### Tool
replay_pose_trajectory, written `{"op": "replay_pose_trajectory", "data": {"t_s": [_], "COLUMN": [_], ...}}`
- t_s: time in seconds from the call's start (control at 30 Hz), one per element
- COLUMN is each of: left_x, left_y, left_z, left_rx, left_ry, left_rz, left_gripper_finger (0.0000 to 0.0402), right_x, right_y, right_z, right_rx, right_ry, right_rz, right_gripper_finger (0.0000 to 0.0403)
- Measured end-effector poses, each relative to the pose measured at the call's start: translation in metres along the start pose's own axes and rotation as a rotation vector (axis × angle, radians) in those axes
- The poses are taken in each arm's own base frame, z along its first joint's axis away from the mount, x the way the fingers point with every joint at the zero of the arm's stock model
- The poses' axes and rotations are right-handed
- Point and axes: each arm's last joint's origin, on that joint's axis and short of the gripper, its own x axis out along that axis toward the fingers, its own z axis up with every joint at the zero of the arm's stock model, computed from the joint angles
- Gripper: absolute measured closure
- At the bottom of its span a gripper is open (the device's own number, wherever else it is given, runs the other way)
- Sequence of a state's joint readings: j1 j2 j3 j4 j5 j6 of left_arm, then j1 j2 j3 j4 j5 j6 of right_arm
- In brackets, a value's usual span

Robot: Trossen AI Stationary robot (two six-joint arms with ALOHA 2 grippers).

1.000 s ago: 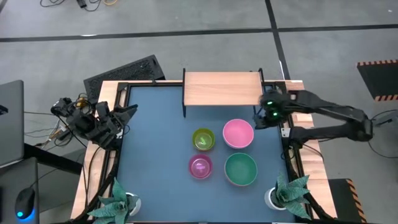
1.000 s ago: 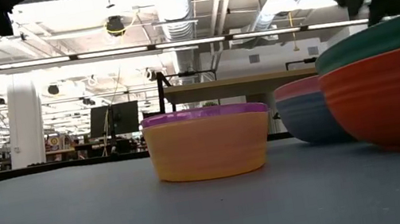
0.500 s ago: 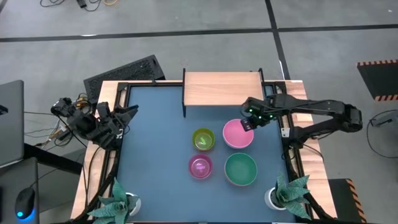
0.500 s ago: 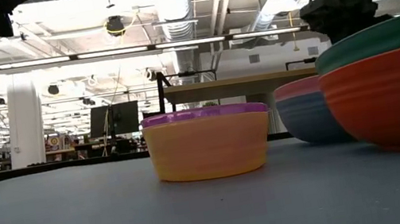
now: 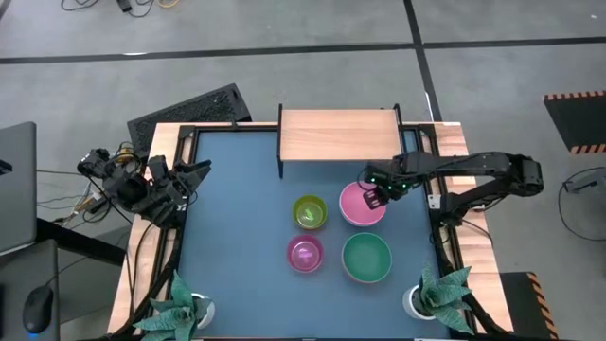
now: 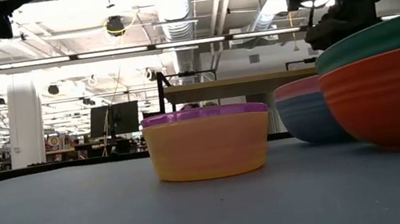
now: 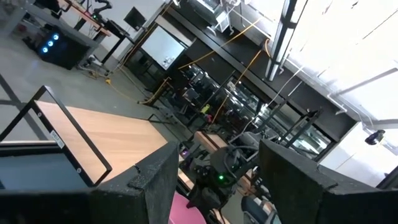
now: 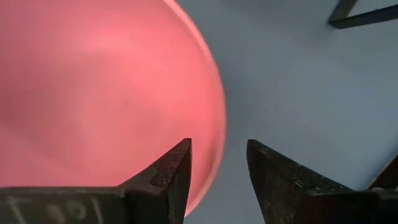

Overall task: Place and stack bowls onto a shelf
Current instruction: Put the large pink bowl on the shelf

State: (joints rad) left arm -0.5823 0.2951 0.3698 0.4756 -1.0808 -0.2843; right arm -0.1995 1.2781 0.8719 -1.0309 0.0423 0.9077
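Observation:
The pink bowl [image 5: 358, 206] stands on the blue table to the right of the small yellow-green bowl [image 5: 310, 212]. Nearer me are the magenta bowl [image 5: 304, 254] and the green bowl [image 5: 366, 258]. The wooden shelf [image 5: 338, 134] stands at the table's far edge. My right gripper [image 5: 375, 196] hangs open over the pink bowl's right rim [image 8: 214, 149]. In the right wrist view, my right gripper [image 8: 217, 149] has one finger above the bowl's inside and one outside it. My left gripper [image 5: 182, 186] waits open at the table's left edge.
Two white plant pots [image 5: 180, 311] [image 5: 437, 296] stand at the table's near corners. A computer case lies beyond the far left corner. In the low view the magenta bowl [image 6: 207, 143] is closest and the green bowl [image 6: 392, 81] fills the right side.
My right gripper has moved from the table's right edge beside the shelf toward the left and the near edge, coming down over the pink bowl's right rim. The bowls have stayed where they were.

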Motion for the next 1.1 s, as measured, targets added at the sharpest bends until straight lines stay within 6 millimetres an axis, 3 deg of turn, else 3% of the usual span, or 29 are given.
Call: {"op": "replay_pose_trajectory", "data": {"t_s": [0.2,0.43,0.77,1.1], "left_x": [0.000,0.000,0.000,0.000], "left_y": [0.000,0.001,0.001,0.002], "left_z": [-0.001,-0.002,-0.002,-0.003], "left_rx": [0.018,0.024,0.026,0.034], "left_ry": [0.002,0.007,0.008,0.014], "left_rz": [0.009,0.015,0.015,0.024], "left_gripper_finger": [0.0193,0.0193,0.0193,0.0193], "right_x": [0.000,0.000,-0.010,-0.073], "right_y": [0.001,0.001,0.000,0.006], "right_z": [-0.001,-0.001,-0.003,0.007], "right_rx": [-0.002,0.018,0.061,0.074], "right_ry": [-0.006,-0.009,0.015,-0.058], "right_rz": [-0.005,-0.002,0.050,0.150], "right_gripper_finger": [0.0270,0.0375,0.0378,0.0378]}}
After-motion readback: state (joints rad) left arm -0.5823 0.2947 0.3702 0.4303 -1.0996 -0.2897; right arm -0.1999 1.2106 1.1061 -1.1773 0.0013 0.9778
